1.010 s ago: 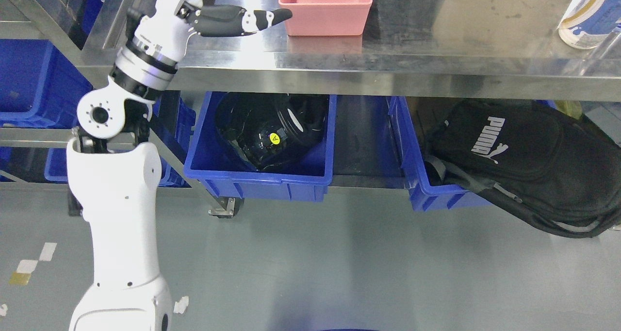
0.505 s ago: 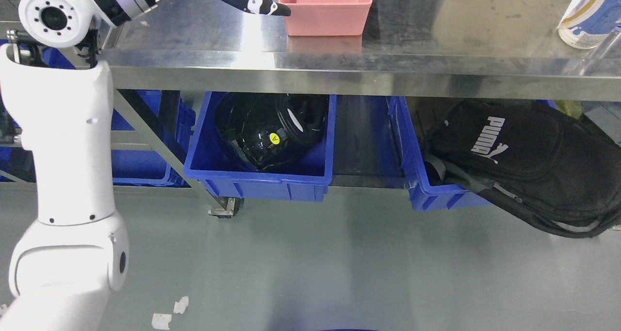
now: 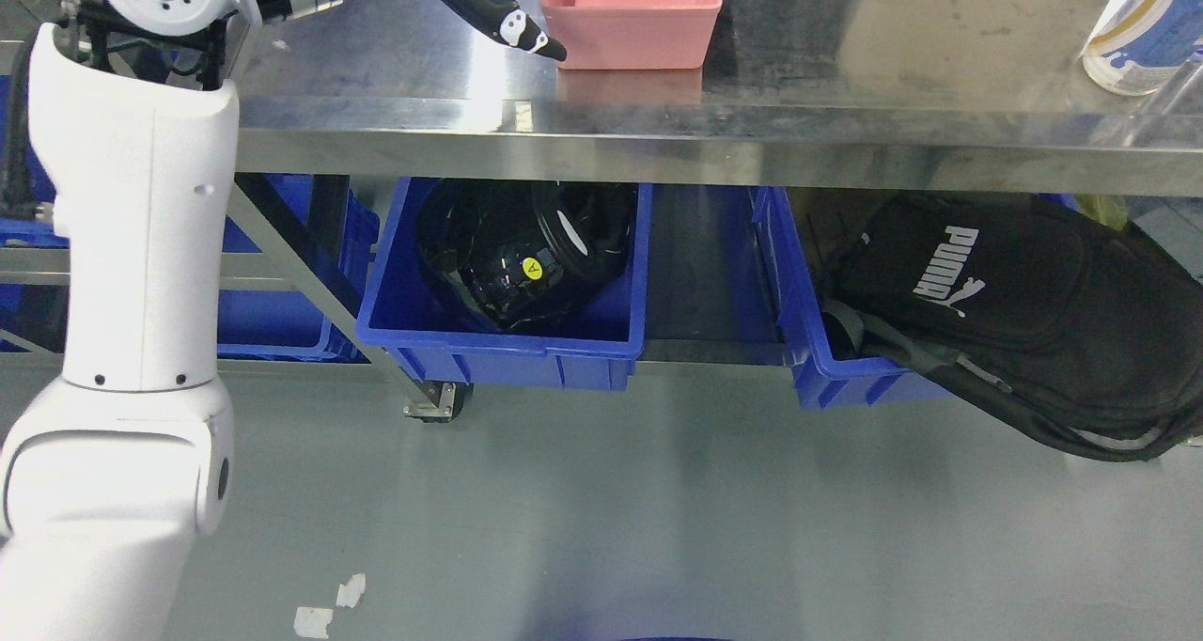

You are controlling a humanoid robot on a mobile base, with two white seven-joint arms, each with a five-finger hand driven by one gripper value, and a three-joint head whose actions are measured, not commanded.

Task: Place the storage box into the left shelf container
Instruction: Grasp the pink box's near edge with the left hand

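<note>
A pink storage box (image 3: 632, 21) stands open on the steel table top (image 3: 846, 68), at the top middle of the head view. My left arm rises along the left side, and my left hand (image 3: 512, 25) is above the table, partly cut off by the top edge. Its visible black-and-white finger is stretched out, holds nothing, and its tip lies at the box's lower left corner. A blue bin (image 3: 503, 340) on the lower shelf, left of middle, holds a black helmet (image 3: 526, 256). My right arm is out of view.
A second blue bin (image 3: 818, 368) at the right holds a black backpack (image 3: 1024, 312) that spills over its edge. More blue bins (image 3: 282, 312) stand at the far left behind the table leg. A white bottle (image 3: 1142, 30) stands at the table's top right.
My left hand has come down and the forearm has swung to the left. The outstretched finger has tilted down from level to the pink box's lower left corner. The box has not moved.
</note>
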